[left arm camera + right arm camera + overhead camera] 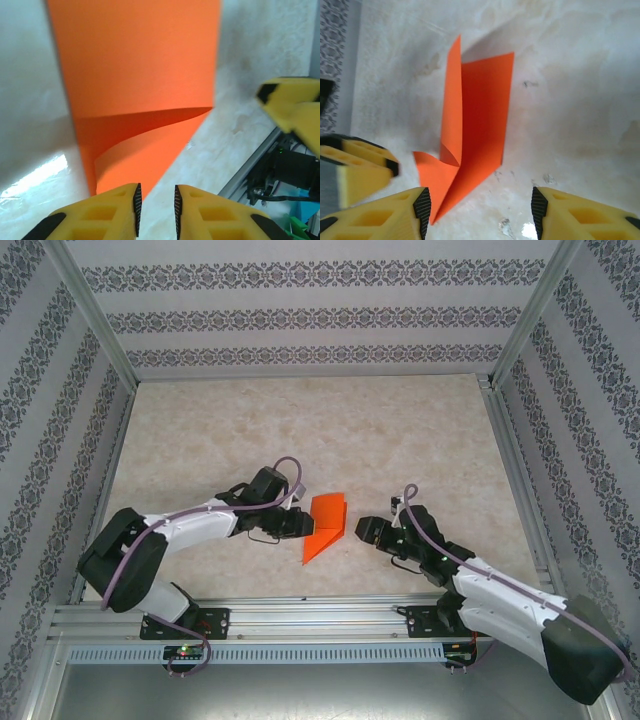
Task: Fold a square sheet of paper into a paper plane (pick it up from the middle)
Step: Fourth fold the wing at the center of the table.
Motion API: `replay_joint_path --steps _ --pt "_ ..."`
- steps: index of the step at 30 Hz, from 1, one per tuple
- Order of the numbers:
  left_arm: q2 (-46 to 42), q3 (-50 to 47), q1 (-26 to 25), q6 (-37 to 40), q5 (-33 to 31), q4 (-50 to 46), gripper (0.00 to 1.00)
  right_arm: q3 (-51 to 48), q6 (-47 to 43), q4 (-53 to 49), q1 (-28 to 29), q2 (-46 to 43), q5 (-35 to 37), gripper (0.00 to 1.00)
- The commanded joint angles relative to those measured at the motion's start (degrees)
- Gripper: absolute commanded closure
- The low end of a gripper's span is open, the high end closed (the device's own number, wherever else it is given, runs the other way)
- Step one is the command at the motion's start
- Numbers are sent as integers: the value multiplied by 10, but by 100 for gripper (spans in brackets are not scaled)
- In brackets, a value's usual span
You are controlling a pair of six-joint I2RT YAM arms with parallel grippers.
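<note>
The orange-red sheet of paper (326, 524) lies on the table between the two grippers, folded along a centre crease into a rough, pointed paper plane shape, tip toward the near edge. One long flap (451, 100) stands up and a small corner flap (432, 175) splays out. My left gripper (300, 523) sits just left of the paper. Its jaws (156, 207) are a narrow gap apart, with bare table between them and the paper (135, 75) just ahead. My right gripper (362, 532) is just right of the paper, its jaws (477, 210) wide open and holding nothing.
The marble-patterned tabletop (300, 430) extends far behind the paper. Patterned walls with metal posts (95, 310) enclose three sides. A metal rail (300, 615) runs along the near edge. The other gripper's yellow fingers show in each wrist view (292, 102) (360, 165).
</note>
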Motion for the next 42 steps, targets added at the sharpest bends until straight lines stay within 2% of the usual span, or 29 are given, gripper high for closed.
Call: replay_joint_path --steps 1,8,12,19,23,26,30,35,42 --pt "-15 9 -2 15 -17 -45 70 29 5 13 12 51 -28 41" --pt "-45 -3 -7 20 -39 -53 65 107 -11 92 33 200 -95 36" --pt "-66 -12 -26 12 -70 -55 62 138 -27 99 31 259 -108 35" --pt "-80 0 -115 -7 -225 -104 55 186 -56 97 -12 330 -154 37" --pt "-59 22 -176 -21 -314 -128 50 208 -68 94 -30 357 -184 43" --pt "-27 49 -213 -23 -371 -148 47 222 -70 95 -38 379 -207 57" --pt "35 113 -259 -2 -461 -216 45 236 -71 88 -43 388 -222 68" --pt "100 169 -302 -11 -532 -272 44 243 -77 63 -52 375 -231 73" --pt "161 200 -328 -69 -605 -313 43 246 -85 38 -58 364 -240 71"
